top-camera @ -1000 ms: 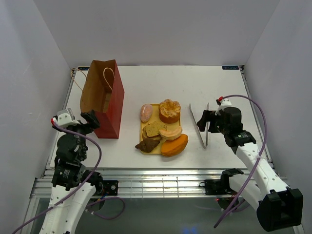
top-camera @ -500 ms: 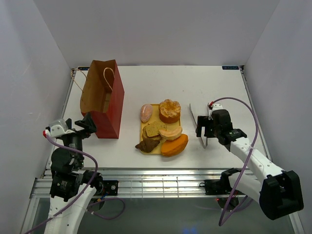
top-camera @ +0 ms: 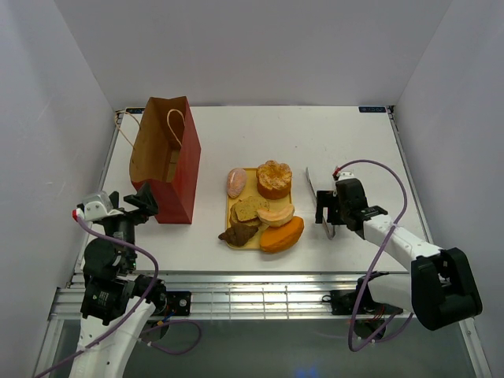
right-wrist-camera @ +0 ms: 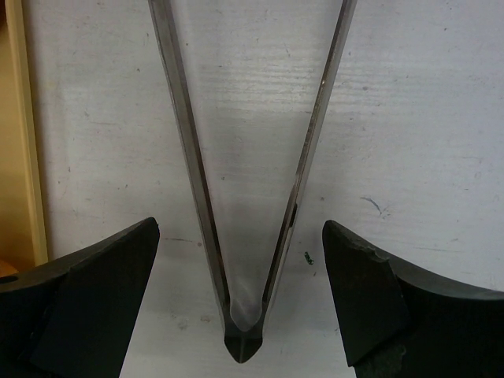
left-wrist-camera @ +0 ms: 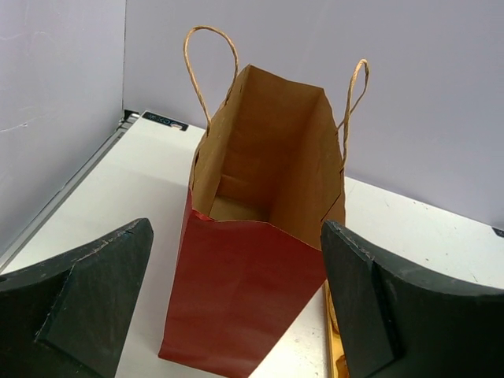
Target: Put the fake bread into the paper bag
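Right gripper (right-wrist-camera: 238,232) lowered, jaws spread astride tongs (right-wrist-camera: 190,142), 3 o'clock of fake bread (top-camera: 273,179); judged next: squeeze them. Left gripper (left-wrist-camera: 236,303) spread too.

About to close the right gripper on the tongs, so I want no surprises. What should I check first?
1. Right gripper open: ok.
2. Silver tongs lying with the hinge end centred between its jaws: ok.
3. Tongs apart from the yellow tray: ok.
4. Paper bag upright, mouth open: ok.
5. Left gripper open, holding nothing: ok.
6. Fake bread on the tray: ok.
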`<state>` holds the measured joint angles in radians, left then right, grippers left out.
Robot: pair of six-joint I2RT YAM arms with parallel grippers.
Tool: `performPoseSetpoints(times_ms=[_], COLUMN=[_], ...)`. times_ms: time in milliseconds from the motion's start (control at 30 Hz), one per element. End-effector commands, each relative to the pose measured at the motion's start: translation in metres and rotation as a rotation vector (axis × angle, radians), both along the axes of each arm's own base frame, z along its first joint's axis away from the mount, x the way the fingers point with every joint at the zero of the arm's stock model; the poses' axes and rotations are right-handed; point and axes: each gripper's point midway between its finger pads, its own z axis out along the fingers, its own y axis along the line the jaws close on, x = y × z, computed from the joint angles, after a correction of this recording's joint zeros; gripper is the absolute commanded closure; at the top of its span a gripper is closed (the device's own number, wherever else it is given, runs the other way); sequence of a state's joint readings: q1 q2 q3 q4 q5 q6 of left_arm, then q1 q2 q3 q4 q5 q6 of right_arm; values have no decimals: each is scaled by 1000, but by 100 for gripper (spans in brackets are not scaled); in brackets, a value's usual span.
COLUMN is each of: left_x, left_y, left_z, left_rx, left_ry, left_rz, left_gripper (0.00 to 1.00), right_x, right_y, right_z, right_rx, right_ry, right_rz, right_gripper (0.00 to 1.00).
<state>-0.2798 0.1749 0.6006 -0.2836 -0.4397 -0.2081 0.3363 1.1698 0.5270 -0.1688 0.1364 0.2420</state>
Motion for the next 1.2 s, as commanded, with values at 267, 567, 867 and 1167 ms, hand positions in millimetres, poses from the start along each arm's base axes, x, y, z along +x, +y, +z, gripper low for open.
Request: performPoseSetpoints(times_ms=[267, 567, 867, 1167], left_x=[-1, -1, -1, -1], left_y=[-6, -10, -11, -13], left_z=[1, 1, 2, 2], left_rx=[2, 6, 12, 16], left_ry=[-12, -15, -22, -21], left_rz=[-30, -52, -58, -67], left_gripper=[2, 2, 2, 2], right_x=[36, 46, 53, 52], right_y=[-2, 6, 17, 19], right_z=[-2, -14, -12, -7], right_rx=[-52, -36, 6, 17], right_ry=[-25, -8, 3, -7], right_rz=[-65, -53, -44, -39], right_gripper=[10, 6, 9, 18])
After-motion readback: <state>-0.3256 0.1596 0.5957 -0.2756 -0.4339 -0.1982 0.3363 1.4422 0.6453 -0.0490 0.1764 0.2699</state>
